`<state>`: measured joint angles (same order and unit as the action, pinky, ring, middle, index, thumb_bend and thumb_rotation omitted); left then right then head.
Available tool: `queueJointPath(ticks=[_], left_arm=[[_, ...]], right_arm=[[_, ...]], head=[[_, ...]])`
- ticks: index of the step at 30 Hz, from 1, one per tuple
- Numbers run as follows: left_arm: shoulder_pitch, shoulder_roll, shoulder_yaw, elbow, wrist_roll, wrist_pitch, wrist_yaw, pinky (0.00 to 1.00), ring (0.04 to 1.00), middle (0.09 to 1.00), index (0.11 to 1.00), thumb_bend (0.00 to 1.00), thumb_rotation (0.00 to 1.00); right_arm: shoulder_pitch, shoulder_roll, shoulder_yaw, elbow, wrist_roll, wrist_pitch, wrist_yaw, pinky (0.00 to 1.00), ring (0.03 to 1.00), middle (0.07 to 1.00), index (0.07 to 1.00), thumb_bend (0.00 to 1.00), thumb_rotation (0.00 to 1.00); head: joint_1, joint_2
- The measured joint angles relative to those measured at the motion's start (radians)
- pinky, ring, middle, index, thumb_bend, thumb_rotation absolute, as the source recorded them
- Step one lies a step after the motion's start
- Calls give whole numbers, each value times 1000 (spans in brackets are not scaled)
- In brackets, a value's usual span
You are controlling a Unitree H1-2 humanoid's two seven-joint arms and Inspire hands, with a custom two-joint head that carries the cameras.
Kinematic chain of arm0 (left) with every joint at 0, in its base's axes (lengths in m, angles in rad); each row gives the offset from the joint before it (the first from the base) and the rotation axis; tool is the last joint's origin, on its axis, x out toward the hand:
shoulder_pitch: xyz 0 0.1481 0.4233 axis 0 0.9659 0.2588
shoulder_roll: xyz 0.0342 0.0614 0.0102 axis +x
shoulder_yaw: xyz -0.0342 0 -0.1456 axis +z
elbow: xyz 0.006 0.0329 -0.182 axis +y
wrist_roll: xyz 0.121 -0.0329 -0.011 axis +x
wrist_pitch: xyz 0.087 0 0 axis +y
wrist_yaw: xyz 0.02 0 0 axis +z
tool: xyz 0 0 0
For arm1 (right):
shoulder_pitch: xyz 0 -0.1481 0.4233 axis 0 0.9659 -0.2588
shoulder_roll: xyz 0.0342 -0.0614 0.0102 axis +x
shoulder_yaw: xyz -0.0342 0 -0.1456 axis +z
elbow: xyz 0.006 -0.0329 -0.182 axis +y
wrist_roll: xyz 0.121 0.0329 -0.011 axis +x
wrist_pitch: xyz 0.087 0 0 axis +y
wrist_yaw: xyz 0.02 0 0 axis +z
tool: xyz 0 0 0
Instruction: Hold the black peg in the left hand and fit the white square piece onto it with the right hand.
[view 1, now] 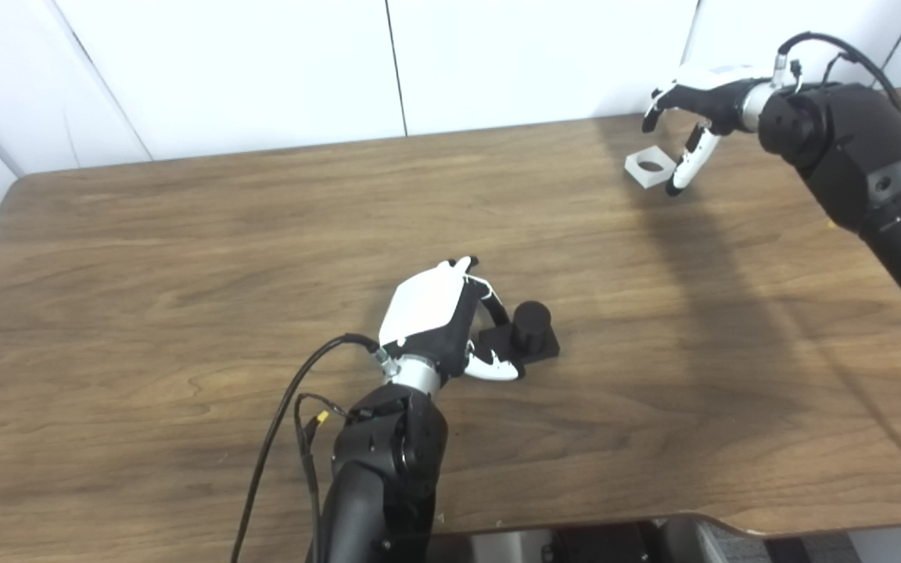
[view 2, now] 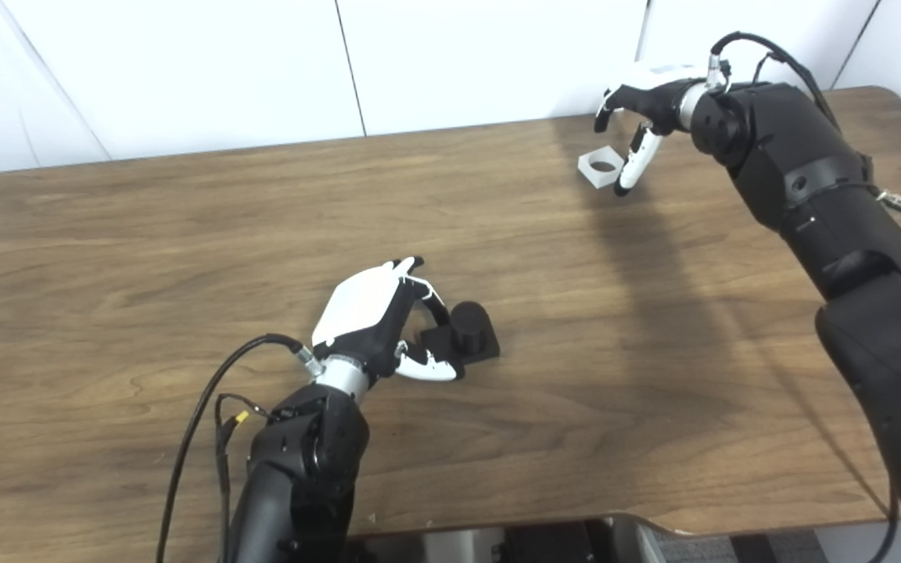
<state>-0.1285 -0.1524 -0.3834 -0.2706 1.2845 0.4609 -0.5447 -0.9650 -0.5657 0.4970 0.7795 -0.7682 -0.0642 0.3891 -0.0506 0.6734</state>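
Brown wood-grain table [view 1: 184, 258] carries everything. Near its middle sits the black peg [view 1: 530, 324], a short round post on a flat square base, matte. At its base the left hand [view 1: 450, 324] curls, fingers and thumb spread at the base's edge, no firm grip visible. Far right, the white square piece [view 1: 650, 168], a pale block with a round hole, lies flat beneath the right hand's [view 1: 689, 117] spread fingers, not gripped.

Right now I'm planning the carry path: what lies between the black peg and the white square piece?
Only bare wood of the table lies between black peg and white square piece, clear in both eye views.
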Motion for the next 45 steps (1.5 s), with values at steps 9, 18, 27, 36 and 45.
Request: queueJointPath(ticks=[9,18,27,36,45], left_arm=[[0,-1,-1,0,1,0,0,1000,1000,981,482,523,47],[1,-1,-1,2,1,0,6,1000,1000,981,481,523,47],[1,-1,-11,14,-4,0,38,1000,1000,985,482,523,48],[2,-1,-12,16,-12,0,44,1000,1000,991,484,522,47],[2,0,-13,20,-15,0,50,1000,1000,987,482,523,47]], right_arm=[[-1,32,22,41,-13,-1,-9,1000,1000,959,776,852,219],[-12,34,33,88,-19,-26,-43,1000,1000,958,783,862,230],[-23,64,37,124,-24,-31,-67,1000,1000,963,789,856,228],[-34,68,40,168,-25,-32,-82,1000,1000,963,785,852,229],[-42,68,54,185,-27,-35,-94,1000,1000,960,780,848,226]], head=[[2,-5],[-2,-5],[-6,-17],[-11,-17],[-9,-18]])
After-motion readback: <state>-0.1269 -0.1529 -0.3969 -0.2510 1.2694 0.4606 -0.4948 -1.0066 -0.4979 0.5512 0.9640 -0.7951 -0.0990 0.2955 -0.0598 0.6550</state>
